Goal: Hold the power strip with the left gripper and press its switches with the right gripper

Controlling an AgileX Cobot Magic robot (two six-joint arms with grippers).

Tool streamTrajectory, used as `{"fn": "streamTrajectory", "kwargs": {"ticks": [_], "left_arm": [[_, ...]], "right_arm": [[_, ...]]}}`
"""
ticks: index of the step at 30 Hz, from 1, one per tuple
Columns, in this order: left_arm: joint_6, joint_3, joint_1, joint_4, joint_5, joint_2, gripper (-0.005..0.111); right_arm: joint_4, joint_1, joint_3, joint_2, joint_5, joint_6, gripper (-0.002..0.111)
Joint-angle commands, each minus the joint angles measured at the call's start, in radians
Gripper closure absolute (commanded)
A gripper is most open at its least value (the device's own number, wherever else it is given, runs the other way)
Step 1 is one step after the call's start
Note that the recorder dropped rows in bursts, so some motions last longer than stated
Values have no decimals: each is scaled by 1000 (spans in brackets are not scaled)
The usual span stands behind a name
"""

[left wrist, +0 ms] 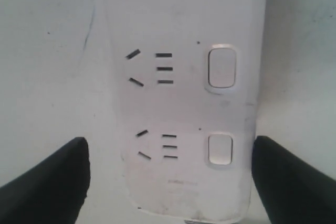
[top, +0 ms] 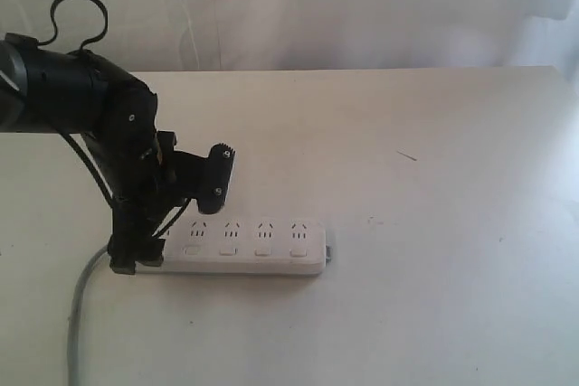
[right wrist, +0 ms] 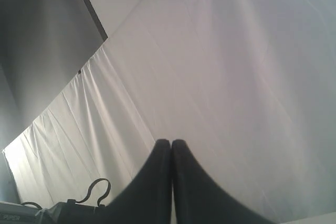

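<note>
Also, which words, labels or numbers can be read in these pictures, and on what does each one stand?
"PiPER": faint, on the dark arm at the edge of the right wrist view.
Faint mark on the strip, near its end: too blurred to read.
Nothing else is legible.

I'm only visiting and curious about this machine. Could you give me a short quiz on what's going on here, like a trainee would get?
1. True or false: the left gripper is clamped tight on the power strip.
2. Which part of the strip is the left gripper over? A the cord end; B the middle; C the end away from the cord.
3. Fill in: the right gripper has its jaws ___.
Key: 1 false, its fingers stand apart, one on either side of the strip; 2 A; 3 shut.
</note>
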Motion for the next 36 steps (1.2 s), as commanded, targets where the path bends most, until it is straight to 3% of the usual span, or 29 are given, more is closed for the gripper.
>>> {"fn": "streamTrajectory", "kwargs": {"ticks": [1, 11, 20, 28, 30, 36], "left_arm": [[-6, -2, -6, -27, 35, 6, 22], [-6, -2, -6, -33, 19, 75, 22], [-5, -2, -6, -73, -165, 88, 23], [75, -2, -6, -112, -61, 88, 26], [75, -2, -6, -112, -40, 88, 34], [75, -2, -6, -114, 21, 88, 85]], "right_arm": [[-5, 2, 1, -5, -10, 5, 108], [-24, 2, 1, -5, -10, 5, 108], [-56, 2, 1, -5, 0, 5, 108], [-56, 2, 1, -5, 47, 5, 108], [-56, 2, 1, -5, 47, 5, 108], [-56, 2, 1, -5, 47, 5, 108]]}}
